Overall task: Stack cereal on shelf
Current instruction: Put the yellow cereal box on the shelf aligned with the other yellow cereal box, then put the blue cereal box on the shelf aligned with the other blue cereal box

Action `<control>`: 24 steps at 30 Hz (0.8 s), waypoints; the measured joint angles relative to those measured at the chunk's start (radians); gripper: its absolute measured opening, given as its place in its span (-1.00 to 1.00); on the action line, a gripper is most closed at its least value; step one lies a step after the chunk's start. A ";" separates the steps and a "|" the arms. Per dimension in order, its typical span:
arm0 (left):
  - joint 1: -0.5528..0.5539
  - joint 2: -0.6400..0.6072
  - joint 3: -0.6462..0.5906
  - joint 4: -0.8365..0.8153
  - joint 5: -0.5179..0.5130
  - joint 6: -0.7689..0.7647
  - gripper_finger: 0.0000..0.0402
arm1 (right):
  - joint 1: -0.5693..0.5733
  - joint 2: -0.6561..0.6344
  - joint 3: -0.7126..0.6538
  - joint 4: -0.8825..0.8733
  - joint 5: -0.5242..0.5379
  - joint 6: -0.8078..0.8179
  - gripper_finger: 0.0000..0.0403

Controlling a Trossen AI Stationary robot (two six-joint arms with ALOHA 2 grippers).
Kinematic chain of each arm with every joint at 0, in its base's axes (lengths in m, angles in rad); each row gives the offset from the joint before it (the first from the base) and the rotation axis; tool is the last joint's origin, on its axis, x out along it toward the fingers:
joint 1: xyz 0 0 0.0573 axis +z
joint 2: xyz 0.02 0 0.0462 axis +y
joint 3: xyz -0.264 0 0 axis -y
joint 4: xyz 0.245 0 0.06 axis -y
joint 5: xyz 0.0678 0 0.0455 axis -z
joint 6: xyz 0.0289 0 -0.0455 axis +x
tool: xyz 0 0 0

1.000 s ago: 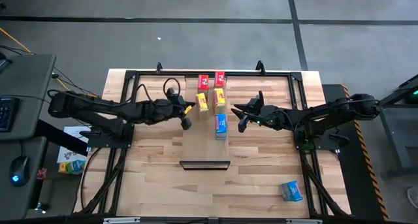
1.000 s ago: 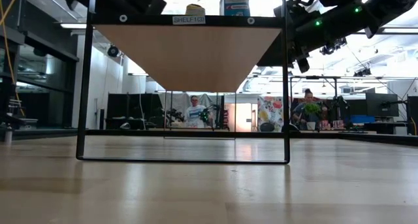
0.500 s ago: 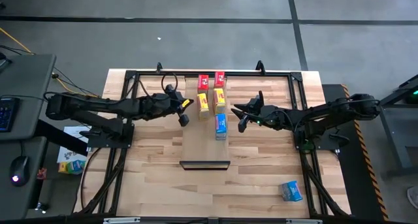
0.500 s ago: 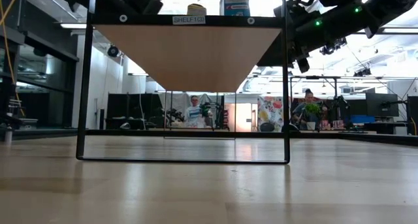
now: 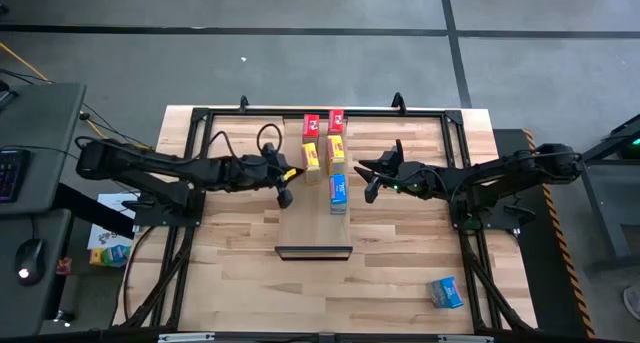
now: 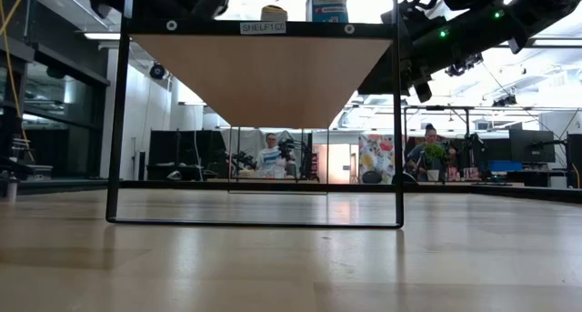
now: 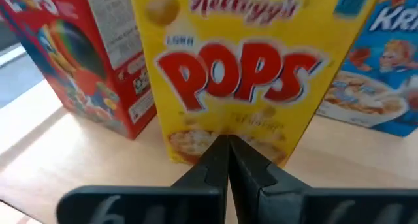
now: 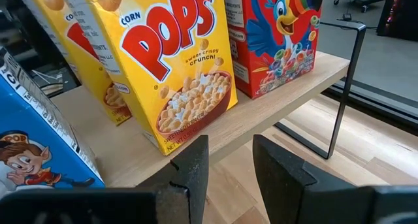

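yellow, red and blue cereal boxes [image 5: 337, 190], five in all, stand on the shelf [image 5: 308, 223], while a sixth blue box [image 5: 446, 292] lies well apart on the striped wooden table [image 5: 400, 273], so one remains to place. the left gripper [image 5: 285, 195], fingers pressed together and empty, has drifted slightly at the shelf's left edge since a second ago; the right gripper [image 5: 369, 186] waits parted near the boxes. people sit in the room beyond.

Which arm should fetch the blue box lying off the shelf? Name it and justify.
Right. The stray blue box lies on the tabletop's right side, nearer the right gripper, whose fingers stand open; the left gripper is shut, across the shelf.
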 joint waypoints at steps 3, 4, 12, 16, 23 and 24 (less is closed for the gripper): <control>0.005 0.028 0.000 0.034 -0.007 0.019 -1.00 | 0.000 0.000 0.000 0.000 0.000 0.000 -0.44; 0.008 0.034 0.000 0.043 -0.014 0.026 -1.00 | 0.000 0.000 0.000 0.000 0.000 0.000 -0.44; 0.033 0.029 0.000 0.052 -0.068 0.057 -1.00 | 0.000 0.000 0.000 0.000 0.000 0.000 -0.44; 0.043 0.029 0.000 0.036 -0.078 0.068 -1.00 | 0.000 0.000 0.000 -0.001 0.000 0.000 -0.44; 0.040 -0.128 -0.001 -0.138 -0.133 0.107 -1.00 | 0.000 0.000 0.000 -0.016 0.000 0.000 -0.44; 0.040 -0.162 -0.001 -0.146 -0.134 0.110 -1.00 | 0.000 0.000 0.000 -0.022 0.000 0.000 -0.44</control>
